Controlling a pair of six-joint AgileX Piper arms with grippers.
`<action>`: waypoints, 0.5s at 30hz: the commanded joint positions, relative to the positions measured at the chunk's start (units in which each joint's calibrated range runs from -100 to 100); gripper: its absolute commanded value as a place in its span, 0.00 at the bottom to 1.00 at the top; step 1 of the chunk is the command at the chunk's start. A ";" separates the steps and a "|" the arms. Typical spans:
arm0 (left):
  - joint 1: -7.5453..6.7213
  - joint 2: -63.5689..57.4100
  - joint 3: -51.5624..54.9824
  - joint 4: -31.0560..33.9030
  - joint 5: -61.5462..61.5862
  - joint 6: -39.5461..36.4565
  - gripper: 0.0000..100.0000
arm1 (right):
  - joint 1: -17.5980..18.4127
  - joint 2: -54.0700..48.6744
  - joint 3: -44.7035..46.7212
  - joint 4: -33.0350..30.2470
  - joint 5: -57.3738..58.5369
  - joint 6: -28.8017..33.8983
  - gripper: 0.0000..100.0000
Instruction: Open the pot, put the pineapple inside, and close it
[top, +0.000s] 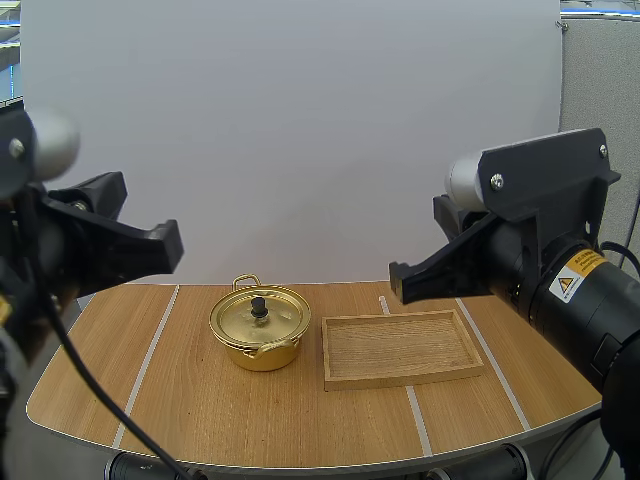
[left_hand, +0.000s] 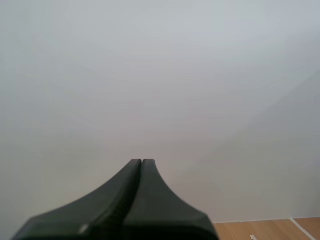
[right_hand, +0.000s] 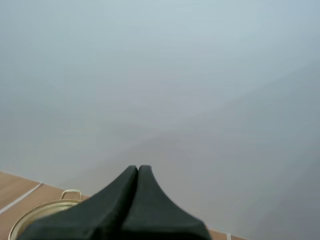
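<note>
Nearest the camera, both arms are raised above the table (top: 180, 400). The left gripper (top: 170, 245) has its fingers pressed together into one dark wedge on nothing, as its own wrist view (left_hand: 142, 161) confirms. The right gripper (top: 400, 280) is likewise closed and empty (right_hand: 138, 167), and its wrist view catches the rim of the pot (right_hand: 35, 212) just beyond it.

Farther out on the table stands the gold pot (top: 258, 328), at about 9 o'clock from the wooden tray (top: 400, 381) and just beside it without touching. The lid (top: 240, 318) is seated, with the black knob (top: 259, 306) at its centre. One pot handle sits at 12 o'clock, the other near 6.

The step in hand looks like drawing the empty arms back, with the lid already on. To do it well, both grippers should keep their fingers shut as they withdraw. They should stay well clear of the knob and the pot handles. Staying high should keep the light pot from dragging or tipping.
</note>
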 joint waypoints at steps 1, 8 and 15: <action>0.01 -0.30 20.80 0.93 -31.72 -0.62 0.00 | -2.62 -0.35 6.30 3.68 -19.17 0.16 0.00; 0.01 -0.27 36.62 0.93 -53.38 -0.62 0.00 | -2.69 -0.35 24.90 3.94 -37.89 0.16 0.00; 0.01 -0.27 48.22 0.93 -69.43 -0.62 0.00 | -2.69 -0.35 37.07 3.94 -46.33 0.16 0.00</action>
